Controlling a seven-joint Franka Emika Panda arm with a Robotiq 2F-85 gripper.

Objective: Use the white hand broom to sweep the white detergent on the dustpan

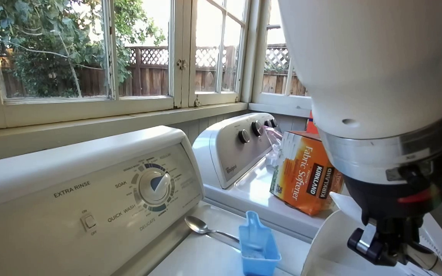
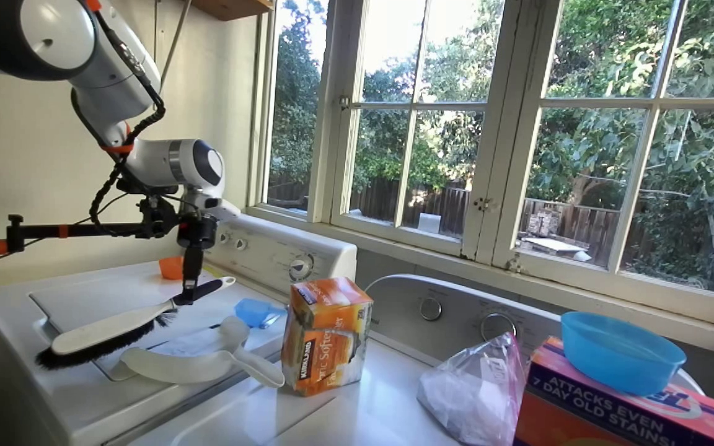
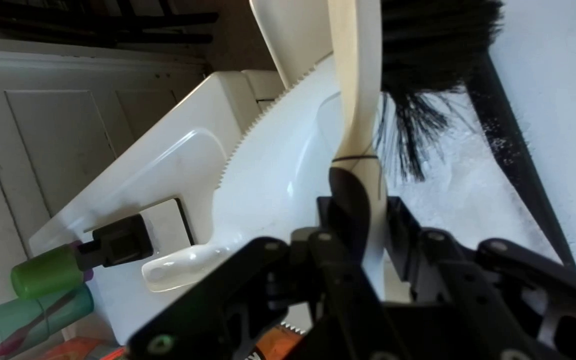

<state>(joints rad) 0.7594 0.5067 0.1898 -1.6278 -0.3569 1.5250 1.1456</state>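
Clasping one broom (image 3: 356, 75) — two jaws, one dustpan (image 3: 263, 190), one blue scoop (image 1: 261, 244)

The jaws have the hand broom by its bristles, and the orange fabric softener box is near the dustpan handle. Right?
Not quite: the jaws hold the hand broom by its handle, not its bristles; the wrist view shows this. The orange fabric softener box is indeed near the dustpan handle.

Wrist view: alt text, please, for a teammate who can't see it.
The gripper grips the white hand broom by its handle, black bristles overlapping the white dustpan in the picture. White specks, likely detergent, dot the dustpan's dark lip.
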